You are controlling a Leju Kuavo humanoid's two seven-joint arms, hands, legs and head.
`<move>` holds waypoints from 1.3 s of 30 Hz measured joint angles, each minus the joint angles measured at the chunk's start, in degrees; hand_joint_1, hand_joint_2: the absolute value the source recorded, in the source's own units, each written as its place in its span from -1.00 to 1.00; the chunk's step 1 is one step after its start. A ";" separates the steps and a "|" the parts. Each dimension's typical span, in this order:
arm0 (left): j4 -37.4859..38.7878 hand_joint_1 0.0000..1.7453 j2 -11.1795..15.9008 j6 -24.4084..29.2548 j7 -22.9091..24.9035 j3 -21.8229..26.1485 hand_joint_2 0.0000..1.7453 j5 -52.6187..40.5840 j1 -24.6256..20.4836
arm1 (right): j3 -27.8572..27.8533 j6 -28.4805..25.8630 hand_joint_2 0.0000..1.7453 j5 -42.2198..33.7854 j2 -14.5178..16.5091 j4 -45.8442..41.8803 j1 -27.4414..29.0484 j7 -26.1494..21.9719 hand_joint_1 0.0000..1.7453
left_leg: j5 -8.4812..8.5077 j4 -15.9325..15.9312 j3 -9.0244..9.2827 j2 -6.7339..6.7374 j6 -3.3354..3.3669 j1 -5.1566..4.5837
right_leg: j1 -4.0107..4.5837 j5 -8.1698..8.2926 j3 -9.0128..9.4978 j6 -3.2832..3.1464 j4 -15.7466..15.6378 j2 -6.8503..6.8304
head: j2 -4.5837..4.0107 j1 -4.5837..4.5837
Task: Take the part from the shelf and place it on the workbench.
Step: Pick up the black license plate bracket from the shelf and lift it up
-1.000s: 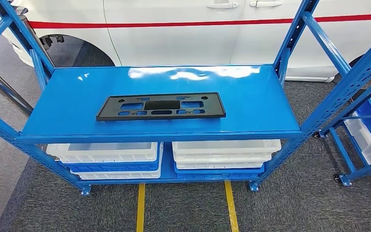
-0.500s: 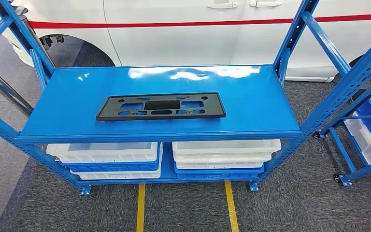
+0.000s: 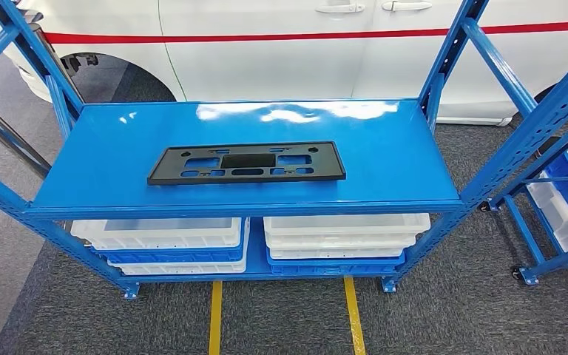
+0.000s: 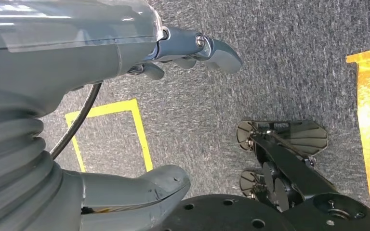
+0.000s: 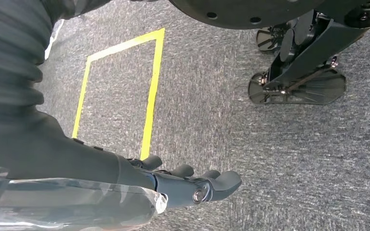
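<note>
The left hand (image 4: 125, 110) hangs over grey carpet (image 4: 279, 72), fingers spread, holding nothing; the right hand (image 5: 139, 185) likewise, fingers straight and empty, beside a yellow floor outline (image 5: 149, 96); the black part (image 3: 245, 163) lies flat on the blue shelf (image 3: 384, 140), near its front edge; white trays (image 3: 344, 235) sit stacked below; a white car (image 3: 266, 44) stands behind.

The right hand (image 5: 173, 185), dark grey with a ribbed grey cover behind it and a clear plastic wrap over its wrist, hangs above the speckled grey carpet floor (image 5: 231, 130). Its fingers (image 5: 221, 182) lie straight and close together, holding nothing. A yellow tape outline (image 5: 150, 96) forming a rectangle is stuck flat on the carpet near the hand.
</note>
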 joint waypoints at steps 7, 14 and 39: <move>0.00 -1.00 0.00 0.00 0.00 0.00 1.00 0.00 0.00 | 0.00 0.00 1.00 0.00 -0.01 0.00 0.00 0.00 -1.00 | 0.00 0.00 0.01 0.00 0.00 0.00 | 0.00 0.00 0.01 0.00 0.00 0.00 | 0.00 0.00; 0.00 -1.00 0.00 0.00 0.00 0.00 1.00 0.00 0.00 | 0.00 0.00 1.00 0.00 0.00 0.00 0.00 0.00 -1.00 | 0.01 0.00 0.02 0.00 0.00 0.00 | 0.00 0.00 0.02 0.00 0.00 0.00 | -0.01 0.00; 0.00 -1.00 0.00 0.00 0.00 0.00 1.00 0.00 0.00 | 0.00 0.00 1.00 0.00 -0.01 0.00 0.00 0.00 -1.00 | 0.04 0.00 0.03 0.00 -0.03 0.00 | 0.00 0.01 0.03 0.00 0.00 0.00 | 0.01 0.00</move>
